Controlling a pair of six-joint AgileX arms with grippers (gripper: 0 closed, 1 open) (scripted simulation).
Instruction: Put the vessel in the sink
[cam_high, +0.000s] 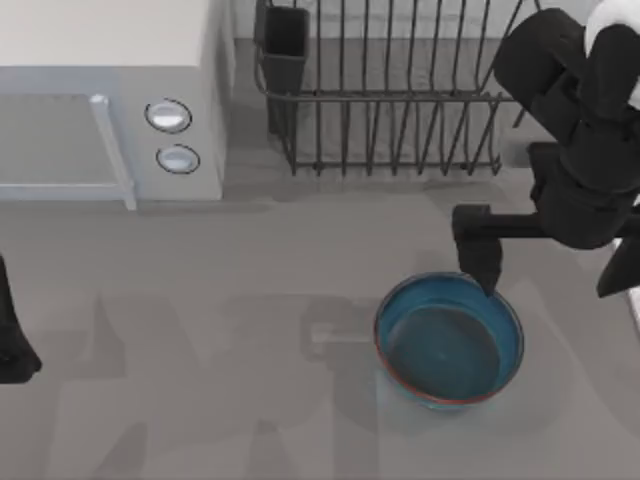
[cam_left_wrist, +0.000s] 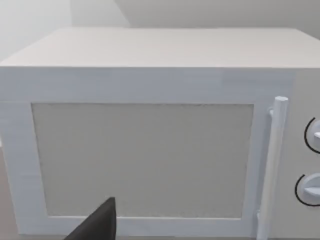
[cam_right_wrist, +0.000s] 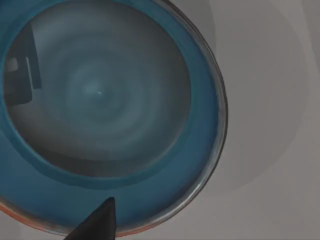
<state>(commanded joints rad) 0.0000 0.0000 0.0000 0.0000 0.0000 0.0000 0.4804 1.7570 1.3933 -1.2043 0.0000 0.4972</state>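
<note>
The vessel (cam_high: 448, 340) is a shallow blue bowl with a reddish-brown rim, upright on the grey counter right of centre. My right gripper (cam_high: 552, 275) hangs open just over its far rim. One dark finger (cam_high: 485, 262) points down at the rim and the other finger (cam_high: 618, 268) stands well off to the right. In the right wrist view the vessel (cam_right_wrist: 100, 95) lies directly below, with one fingertip (cam_right_wrist: 102, 220) over its inner wall. A pale strip at the right edge is the sink (cam_high: 635, 312). My left gripper (cam_high: 15, 350) is parked at the left edge.
A white microwave (cam_high: 110, 110) with two round knobs stands at the back left; the left wrist view faces the microwave door (cam_left_wrist: 142, 160). A black wire dish rack (cam_high: 390, 90) stands at the back centre. Bare counter (cam_high: 200, 380) lies between the arms.
</note>
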